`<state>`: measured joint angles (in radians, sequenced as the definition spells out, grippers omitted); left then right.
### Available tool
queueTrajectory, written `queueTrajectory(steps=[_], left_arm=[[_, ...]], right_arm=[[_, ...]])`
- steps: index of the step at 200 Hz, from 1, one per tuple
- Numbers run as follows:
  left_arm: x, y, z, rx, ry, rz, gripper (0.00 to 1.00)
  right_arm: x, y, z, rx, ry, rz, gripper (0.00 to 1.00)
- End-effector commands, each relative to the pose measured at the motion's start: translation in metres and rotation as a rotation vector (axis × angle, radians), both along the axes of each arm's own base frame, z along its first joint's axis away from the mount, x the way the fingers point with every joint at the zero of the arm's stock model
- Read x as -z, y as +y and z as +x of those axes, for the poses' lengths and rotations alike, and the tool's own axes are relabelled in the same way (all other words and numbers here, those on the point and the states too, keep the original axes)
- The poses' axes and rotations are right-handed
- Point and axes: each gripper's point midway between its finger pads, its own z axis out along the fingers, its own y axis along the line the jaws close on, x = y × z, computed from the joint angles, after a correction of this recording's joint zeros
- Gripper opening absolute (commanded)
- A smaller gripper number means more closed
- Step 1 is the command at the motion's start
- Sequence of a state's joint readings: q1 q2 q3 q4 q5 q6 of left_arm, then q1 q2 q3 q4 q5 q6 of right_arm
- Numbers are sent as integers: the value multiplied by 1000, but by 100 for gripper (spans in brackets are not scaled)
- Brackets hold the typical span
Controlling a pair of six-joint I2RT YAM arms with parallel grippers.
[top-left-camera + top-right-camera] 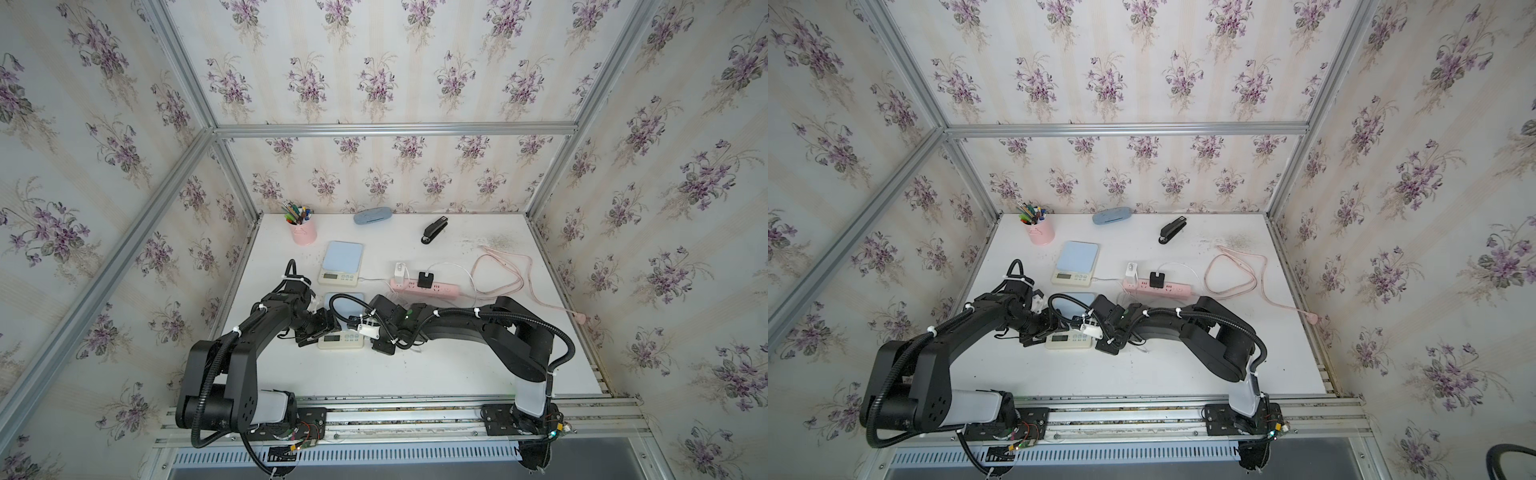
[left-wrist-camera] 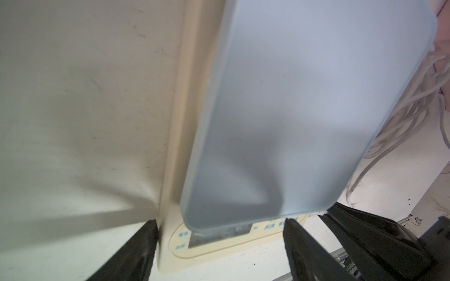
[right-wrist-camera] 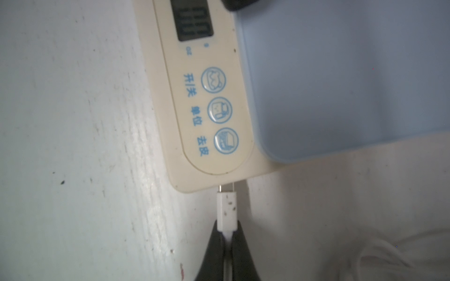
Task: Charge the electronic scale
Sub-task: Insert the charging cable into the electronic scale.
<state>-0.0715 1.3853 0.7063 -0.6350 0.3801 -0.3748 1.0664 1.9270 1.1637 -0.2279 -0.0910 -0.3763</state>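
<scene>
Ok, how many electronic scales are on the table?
2. The far scale sits by the pink pen cup. The near scale lies closer to the robot, partly under the left arm and right arm. None seem hidden.

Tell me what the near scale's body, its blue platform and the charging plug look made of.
Scale body: cream hard plastic, slight gloss, moulded edges. Platform: pale blue, matte, likely plastic or silicone. Plug: white plastic shell, speckled with dirt, bare metal tip.

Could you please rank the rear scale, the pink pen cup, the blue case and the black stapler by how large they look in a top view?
1. Rear scale, clearly largest.
2. Pink pen cup, counting its pens.
3. Blue case and black stapler look about alike, so I would not rank them.
</scene>
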Motion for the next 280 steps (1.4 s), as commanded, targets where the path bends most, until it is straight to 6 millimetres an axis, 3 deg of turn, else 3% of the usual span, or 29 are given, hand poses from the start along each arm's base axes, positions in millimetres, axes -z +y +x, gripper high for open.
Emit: queueTrajectory(steps=[1, 107, 147, 212, 251, 280], left_arm=[[-5, -6, 2, 20, -11, -37, 82], [5, -26, -3, 76, 55, -129, 79], [7, -34, -8, 96, 67, -137, 78], [-3, -38, -7, 83, 28, -163, 79], [-4, -34, -2, 75, 10, -139, 82], [-19, -28, 7, 77, -60, -95, 85]], right_arm=[[3, 1, -5, -38, 11, 10, 0], [-3, 30, -11, -211, -13, 119, 0], [-3, 47, 7, -95, -5, 126, 0], [-18, 66, 7, -6, 66, 243, 0], [-22, 58, 9, 20, 42, 225, 13], [-23, 42, 9, 40, 19, 174, 29]])
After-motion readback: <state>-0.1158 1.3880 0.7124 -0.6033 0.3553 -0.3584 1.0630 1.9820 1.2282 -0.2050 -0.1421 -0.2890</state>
